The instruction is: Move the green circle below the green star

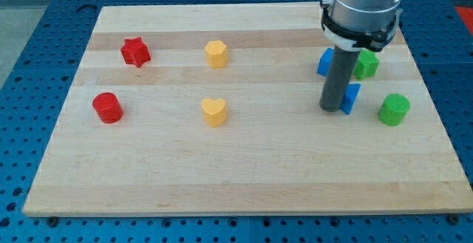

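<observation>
My tool was a plain dark rod with nothing on it that could grip; my tip (329, 108) rested on the counter (244, 176) in its right half, holding nothing. A blue block (351, 97), its shape hard to make out, sat just beside the tip on the view's right, close enough that I could not tell whether they touched.

Nearest the view's bottom among the blocks were the yellow heart (214, 112), well to the left of the tip, and the green circle (394, 109), to the right of the tip with the blue block between them. The green circle stood clear of the rod and apart from that blue block, at about the same height in the view as the tip. At the far left lay the red circle (108, 108).

Farther up, the green star (366, 64) lay partly behind the rod's housing, up and to the left of the green circle, so the circle was lower than the star but offset to its right. A second blue block (324, 61) peeked out at the rod's left, mostly hidden. Across the counter at that depth sat the yellow hexagon-like block (216, 53) and the red star (135, 52).
</observation>
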Available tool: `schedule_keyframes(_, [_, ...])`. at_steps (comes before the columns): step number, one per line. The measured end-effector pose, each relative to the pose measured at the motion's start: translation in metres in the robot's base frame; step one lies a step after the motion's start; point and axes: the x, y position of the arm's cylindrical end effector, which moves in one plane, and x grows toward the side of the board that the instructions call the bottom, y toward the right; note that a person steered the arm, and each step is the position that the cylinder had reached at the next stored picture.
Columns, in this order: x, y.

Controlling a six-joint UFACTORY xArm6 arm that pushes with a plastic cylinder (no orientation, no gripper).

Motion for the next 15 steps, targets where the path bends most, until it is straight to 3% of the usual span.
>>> schedule_keyframes(1, [0.004,-0.003])
schedule_keyframes(2, [0.076,-0.012])
schedule_keyframes(3, [0.100,0.041])
schedule_keyframes(5, [0.079,0.098])
schedule_keyframes(9, [0.031,0.091])
schedule_keyframes(10, [0.041,0.096])
schedule_keyframes(12, [0.005,0.108])
schedule_keyframes(15, [-0.013,0.079])
